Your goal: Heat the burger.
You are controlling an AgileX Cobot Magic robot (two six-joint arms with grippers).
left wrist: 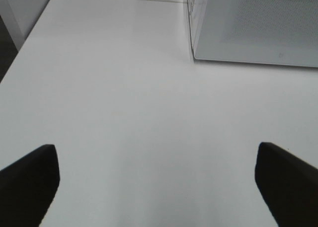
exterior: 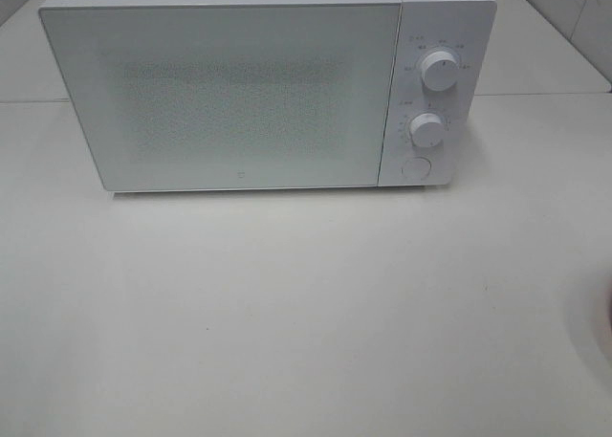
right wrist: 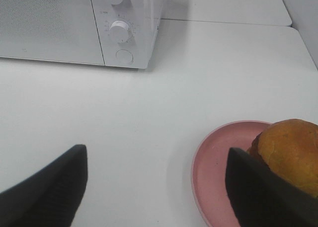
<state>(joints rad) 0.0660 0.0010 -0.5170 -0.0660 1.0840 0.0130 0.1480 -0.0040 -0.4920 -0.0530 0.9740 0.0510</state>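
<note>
Right gripper (right wrist: 154, 187), seen in the right wrist view: jaws spread wide, nothing between them, dark fingers (right wrist: 47, 187) at lower left and lower right of the frame, poised over bare white table (right wrist: 149, 117). Near the right-hand finger, at lower right: pink plate (right wrist: 213, 162) with the burger (right wrist: 290, 150) sitting on it, partly cut off by the frame edge and partly hidden behind that finger. Domed golden-brown bun visible, with a bit of a darker brown layer showing at its left edge.

Left gripper (left wrist: 156, 187), in the left wrist view: likewise released and empty, dark fingertips at both lower corners, plain tabletop between. Upper right of that frame: a lower corner of the microwave (exterior: 239, 93) and its door.

Further out, in the high view: microwave across the upper half, door (exterior: 225, 98) closed, two dials (exterior: 439, 71) and a round button (exterior: 416, 166) on its right panel. Faint pinkish edge at the far right margin, likely the plate, too little to be sure.

Handling, as judgement: probably light, soft, compressible, stacked layers liable to slide or topple if squeezed high on the dome. Better taken low across the sides with a gentle close, or moved by gripping the plate rim, which looks stiff and smooth, possibly slippery. Door not yet opened, so likely first in order.
</note>
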